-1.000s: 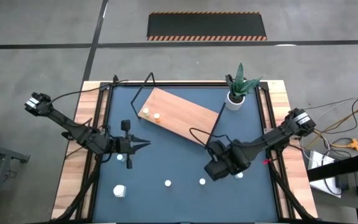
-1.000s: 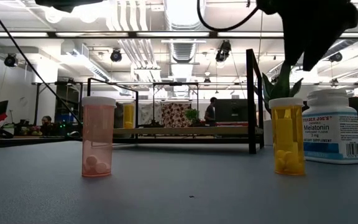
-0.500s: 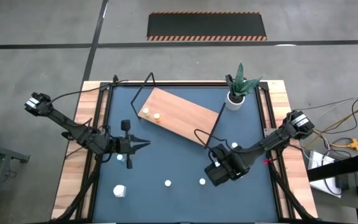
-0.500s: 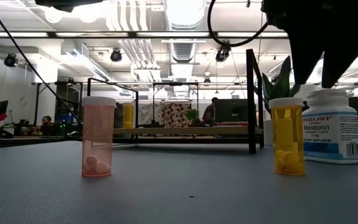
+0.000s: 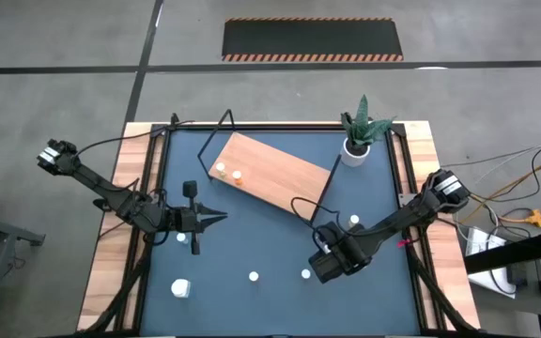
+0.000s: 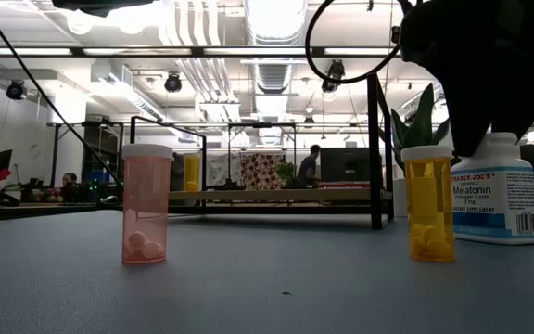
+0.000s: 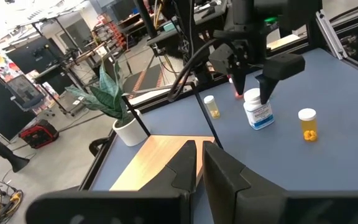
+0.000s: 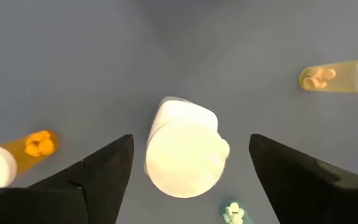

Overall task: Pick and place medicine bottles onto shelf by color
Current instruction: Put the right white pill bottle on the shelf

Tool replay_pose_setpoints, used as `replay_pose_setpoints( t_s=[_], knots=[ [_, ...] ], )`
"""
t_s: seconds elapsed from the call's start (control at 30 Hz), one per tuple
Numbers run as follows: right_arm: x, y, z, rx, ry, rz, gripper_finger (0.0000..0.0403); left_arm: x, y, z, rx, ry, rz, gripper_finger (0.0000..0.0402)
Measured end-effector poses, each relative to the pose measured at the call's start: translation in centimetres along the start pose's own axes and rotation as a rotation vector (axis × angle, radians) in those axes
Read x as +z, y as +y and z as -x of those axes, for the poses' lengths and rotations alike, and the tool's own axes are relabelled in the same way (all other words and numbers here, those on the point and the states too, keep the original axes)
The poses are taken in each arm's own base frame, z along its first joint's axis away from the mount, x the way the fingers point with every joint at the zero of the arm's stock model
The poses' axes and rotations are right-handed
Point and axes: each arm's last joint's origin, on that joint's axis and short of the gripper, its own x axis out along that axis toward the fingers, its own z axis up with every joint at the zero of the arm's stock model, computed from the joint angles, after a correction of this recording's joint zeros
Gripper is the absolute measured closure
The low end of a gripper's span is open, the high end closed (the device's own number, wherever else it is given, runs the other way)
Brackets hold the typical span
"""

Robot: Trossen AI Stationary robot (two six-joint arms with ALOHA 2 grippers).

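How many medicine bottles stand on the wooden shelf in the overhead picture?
2. Both are near the left end of the shelf: the first bottle nearest the corner, the second bottle just right of it. None looks hidden there.

Potted plant (image 5: 355, 141) upright at table's (image 5: 252, 258) far right corner

The right arm reaches in from the bench's right edge, bent low toward the near-right part of the surface. Its right pincer (image 5: 331, 264) points straight down, its 2 dark fingers (image 8: 98, 168) spread wide apart. The left arm stretches in from the left edge and waits over the left-middle of the bench. Its left pincer (image 5: 216, 218) lies level, its 2 fingers (image 7: 225, 171) pressed together, holding nothing.
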Motion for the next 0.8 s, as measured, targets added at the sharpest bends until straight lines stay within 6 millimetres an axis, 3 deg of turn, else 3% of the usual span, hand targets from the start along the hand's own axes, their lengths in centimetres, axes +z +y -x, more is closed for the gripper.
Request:
replay_pose_setpoints(
  t_s=[0.47,0.8],
  knots=[
    [0.0,0.1,-0.1,0.015,-0.002,-0.001,0.0214,0.0,0.0,0.0,0.0,0.001,-0.001,0.0391],
    [0.2,-0.2,1.3,0.058,0.016,0.117,0.022,0.0,0.0,0.0,0.0,0.001,-0.001,0.0391]
  ],
)
